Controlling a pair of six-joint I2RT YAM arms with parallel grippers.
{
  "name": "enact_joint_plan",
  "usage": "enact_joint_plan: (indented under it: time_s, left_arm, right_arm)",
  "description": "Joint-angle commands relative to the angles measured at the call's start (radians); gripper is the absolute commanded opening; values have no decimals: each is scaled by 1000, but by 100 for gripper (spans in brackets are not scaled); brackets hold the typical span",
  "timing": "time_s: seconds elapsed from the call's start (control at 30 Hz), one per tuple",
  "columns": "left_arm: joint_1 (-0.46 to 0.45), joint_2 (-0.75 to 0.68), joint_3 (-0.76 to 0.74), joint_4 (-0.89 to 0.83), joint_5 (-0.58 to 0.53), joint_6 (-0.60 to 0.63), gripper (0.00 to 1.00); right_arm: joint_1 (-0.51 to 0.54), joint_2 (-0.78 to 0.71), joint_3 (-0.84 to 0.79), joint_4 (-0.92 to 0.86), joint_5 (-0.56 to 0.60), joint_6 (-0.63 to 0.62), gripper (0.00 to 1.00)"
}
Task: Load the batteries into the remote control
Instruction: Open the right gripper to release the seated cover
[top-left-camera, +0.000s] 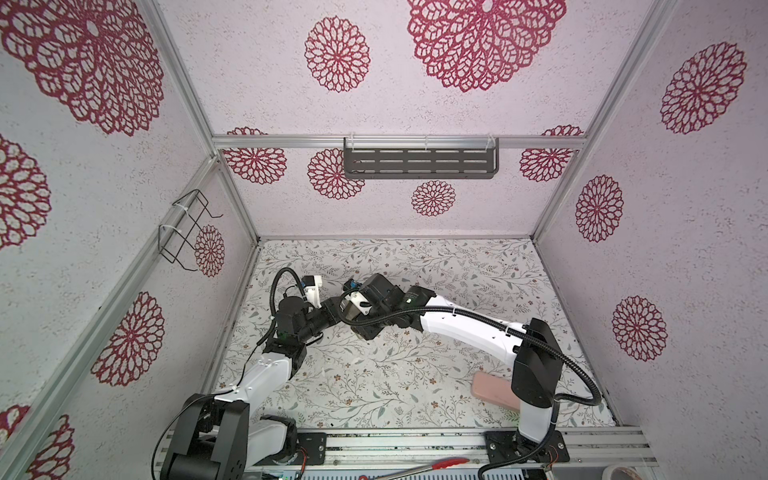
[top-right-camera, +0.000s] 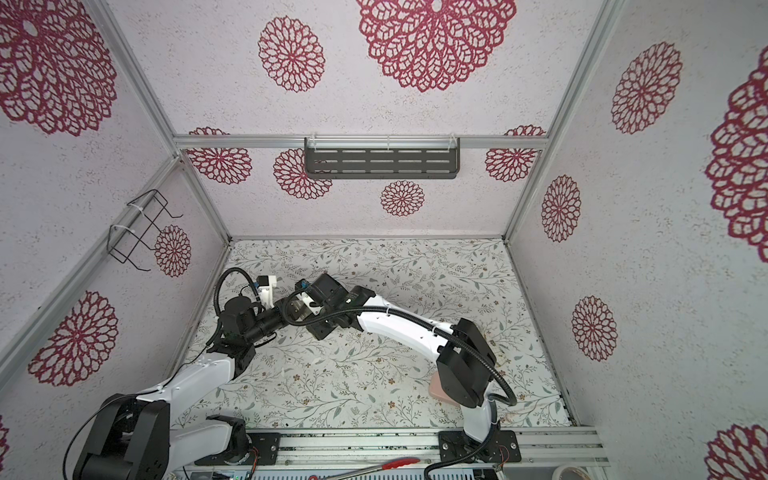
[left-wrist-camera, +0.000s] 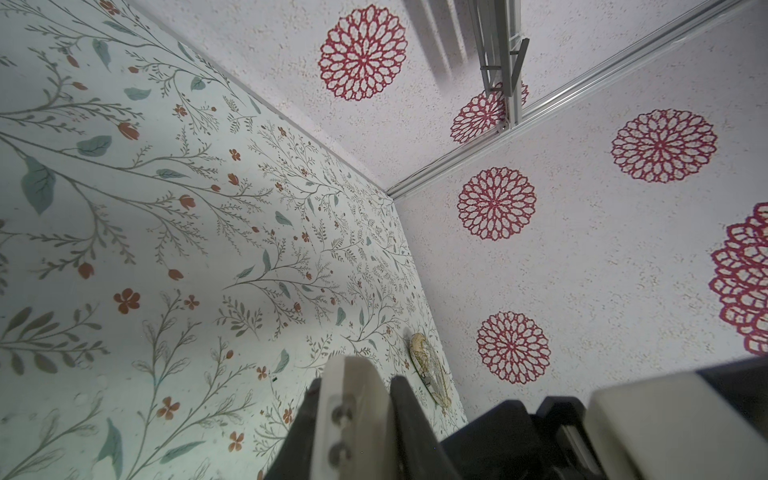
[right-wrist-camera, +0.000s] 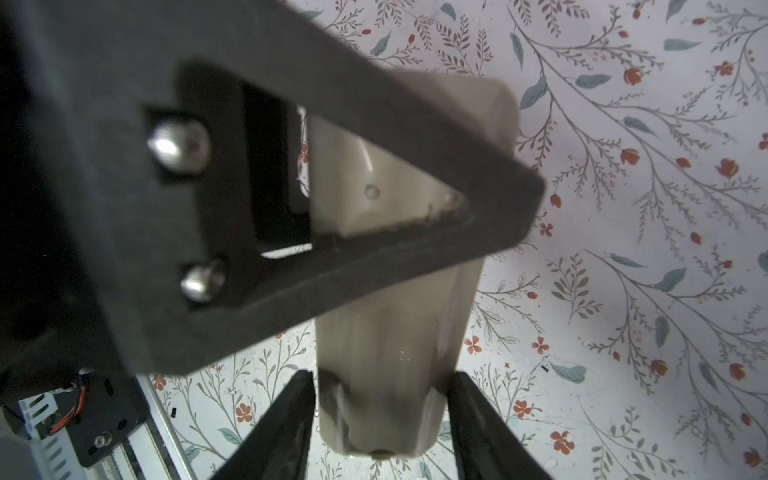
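Zero batteries show, so loading seems all ahead: the left claw (right-wrist-camera: 515, 195) clamps the remote control (right-wrist-camera: 390, 332) over the counter (right-wrist-camera: 623, 291), its end between the jaws of the right claw (right-wrist-camera: 382, 375), grip uncertain.

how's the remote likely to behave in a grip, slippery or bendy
Probably stiff: the remote control looks straight end to end. Its glossy plastic back could slip in a light grip. Slim and flat, it shouldn't roll.

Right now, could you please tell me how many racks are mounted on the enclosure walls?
2: a grey slotted shelf on the back wall and a black wire rack on the left wall. More could hide outside the views.
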Motion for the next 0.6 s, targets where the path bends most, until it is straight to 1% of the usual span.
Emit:
enact_joint_plan:
  time_s: [0.0,0.2,0.33,0.57]
  left_arm:
    - [-10,0,-2,66,23,-23,0]
    - [-9,-8,-1,59,18,-21,0]
    - [-9,-12,-1,52,17,-18,0]
    - [-9,-23,1,50,23,-21,0]
  right_arm:
    - [5,-89,21,-7,34,-6,63]
    - [2,-149,-30,-17,77,6,63]
    - [-1,-176,-64,-16,90,12,62]
    - [-28,-169,-110,22,87,23,59]
